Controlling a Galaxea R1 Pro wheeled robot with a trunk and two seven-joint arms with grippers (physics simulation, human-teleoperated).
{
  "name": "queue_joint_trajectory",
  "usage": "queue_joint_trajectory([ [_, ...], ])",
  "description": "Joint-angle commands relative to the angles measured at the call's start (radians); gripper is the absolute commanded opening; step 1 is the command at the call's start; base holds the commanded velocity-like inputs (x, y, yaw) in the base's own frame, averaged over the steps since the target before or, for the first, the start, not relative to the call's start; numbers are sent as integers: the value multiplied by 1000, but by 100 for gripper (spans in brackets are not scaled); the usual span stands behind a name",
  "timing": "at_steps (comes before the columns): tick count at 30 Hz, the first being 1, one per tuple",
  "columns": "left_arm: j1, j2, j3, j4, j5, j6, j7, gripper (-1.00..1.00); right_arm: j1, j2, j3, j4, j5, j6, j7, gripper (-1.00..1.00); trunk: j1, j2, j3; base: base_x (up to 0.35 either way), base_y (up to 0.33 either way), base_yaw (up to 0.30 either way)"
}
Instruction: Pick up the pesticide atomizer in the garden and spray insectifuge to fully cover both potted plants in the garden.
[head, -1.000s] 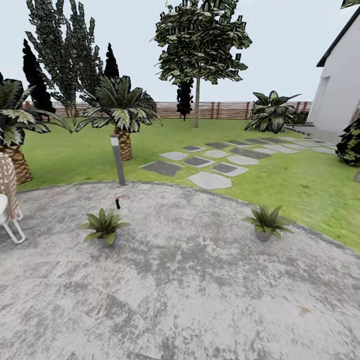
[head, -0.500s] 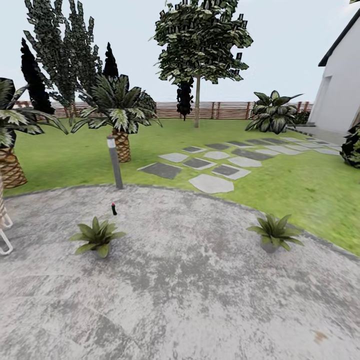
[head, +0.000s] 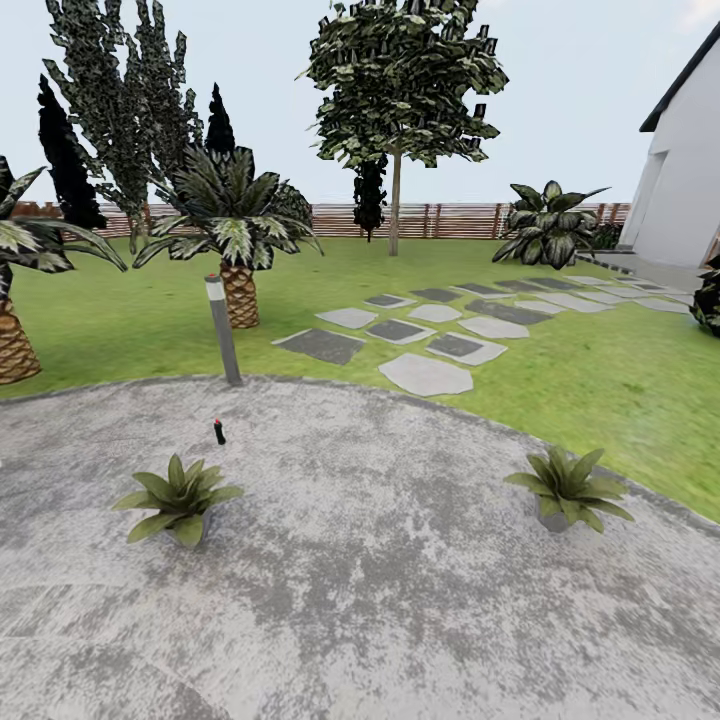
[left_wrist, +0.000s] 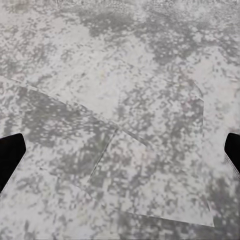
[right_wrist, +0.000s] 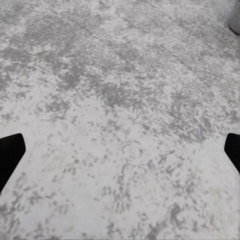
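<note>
No text, label, brand, number or sign could be read anywhere in the pictures. The pesticide atomizer (head: 219, 431) stood too small and far off on the patio (head: 400, 600) for any wording on it to be made out. The grey bollard lamp (head: 222, 329) bore no legible marking, and the white house wall (head: 680, 190) carried no lettering. In both wrist views the mottled paving showed no writing.
</note>
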Motion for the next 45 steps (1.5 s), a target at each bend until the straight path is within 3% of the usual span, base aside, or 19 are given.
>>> queue_joint_trajectory([
  [1,-1,1,-3,1,0,-3,1,100,-1,0,0,1,11,-1,-8,100,0,0,-1,340,0,0],
  [45,-1,1,-3,1,0,-3,0,100,-1,0,0,1,11,-1,-8,100,0,0,-1,340,0,0],
])
